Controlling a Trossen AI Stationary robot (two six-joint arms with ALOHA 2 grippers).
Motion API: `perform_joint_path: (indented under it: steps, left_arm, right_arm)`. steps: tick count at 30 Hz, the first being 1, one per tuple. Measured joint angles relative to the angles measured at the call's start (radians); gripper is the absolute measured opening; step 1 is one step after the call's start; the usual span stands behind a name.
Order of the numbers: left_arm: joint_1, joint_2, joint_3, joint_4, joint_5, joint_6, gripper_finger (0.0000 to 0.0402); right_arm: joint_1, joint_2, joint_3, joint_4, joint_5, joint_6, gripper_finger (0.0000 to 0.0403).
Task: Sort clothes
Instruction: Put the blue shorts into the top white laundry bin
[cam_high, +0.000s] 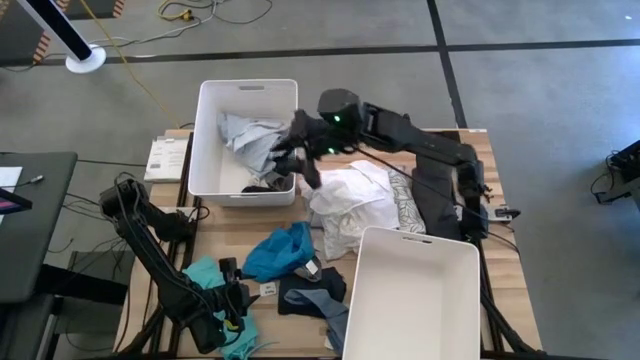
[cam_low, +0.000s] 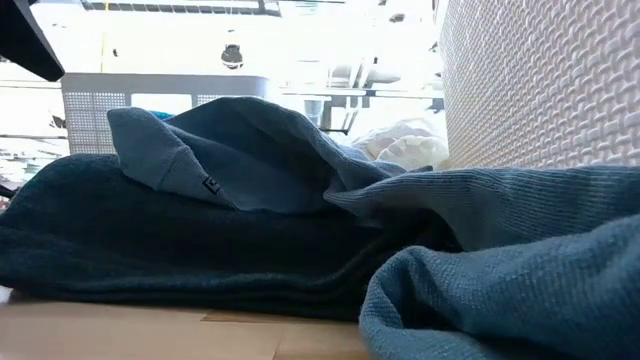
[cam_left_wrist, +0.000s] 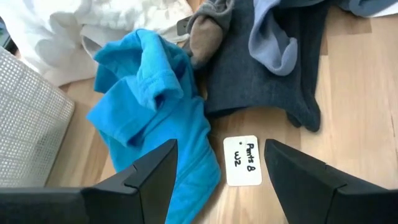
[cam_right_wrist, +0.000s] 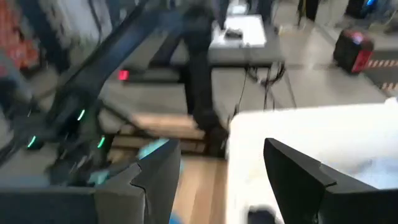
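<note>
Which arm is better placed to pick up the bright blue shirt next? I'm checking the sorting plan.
Probably the left. Its open hand hovers right over the bright blue shirt, beside the small paper tag. The right hand, also open, is away at the edge of the far bin.

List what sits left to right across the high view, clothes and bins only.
teal garment → far white bin holding a grey-white garment → blue garment → white garment pile → near white bin → dark garment.
</note>
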Motion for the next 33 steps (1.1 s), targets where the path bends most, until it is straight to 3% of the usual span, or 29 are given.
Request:
perform_joint_path:
  steps: [8,16,33]
  left_arm:
    - [0.0,0.0,0.0,0.002,-0.001,0.009,0.0235]
    - [0.0,0.0,0.0,0.005,-0.013,0.032,0.0235]
    - [0.052,0.0,0.0,0.071,-0.03,0.192,0.0235]
  right_arm:
    - [0.096,-0.09,0.0,-0.349,0.171,-0.048,0.0243]
    - [0.186,-0.095,0.0,-0.655,0.267,0.004,0.0243]
    - [0.392,-0.061,-0.047,-0.705,0.314,0.056,0.0243]
